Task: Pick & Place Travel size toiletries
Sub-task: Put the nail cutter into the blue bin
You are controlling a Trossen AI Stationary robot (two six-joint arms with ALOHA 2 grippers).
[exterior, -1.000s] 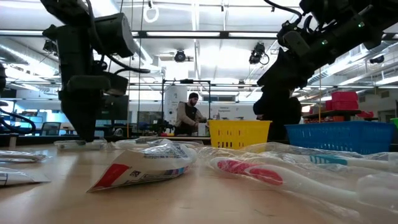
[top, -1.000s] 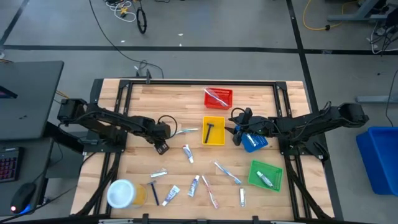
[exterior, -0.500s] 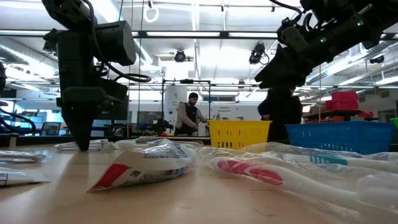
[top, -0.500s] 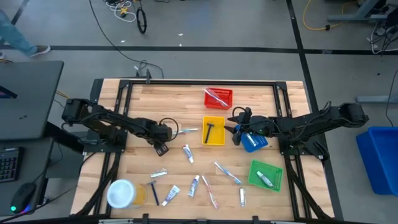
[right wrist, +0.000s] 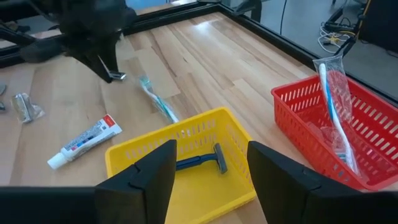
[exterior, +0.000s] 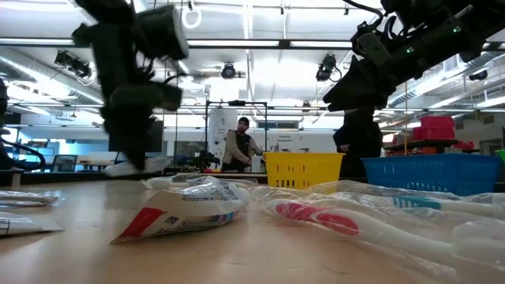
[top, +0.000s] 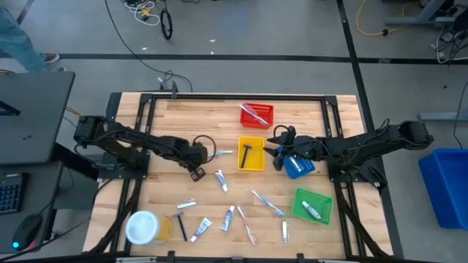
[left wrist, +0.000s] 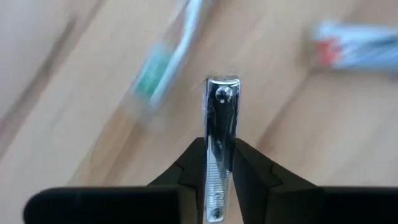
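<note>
Nail clipper [left wrist: 221, 149] clamped in left tool [left wrist: 219, 163]; right tool [right wrist: 208, 171] spread above yellow tray [right wrist: 143, 152].

No text, brand or number can be read anywhere. The toothpaste tube [exterior: 185, 211] lying on the bench [exterior: 237, 260] carries fine print beside its red and blue marks, but it is too small to make out.

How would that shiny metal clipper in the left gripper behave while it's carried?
The nail clipper, pinched between the left gripper's fingers, looks like solid polished metal, so probably stiff and fairly heavy for its size. Its smooth sides might slip. Its flat shape likely wouldn't roll if dropped.
</note>
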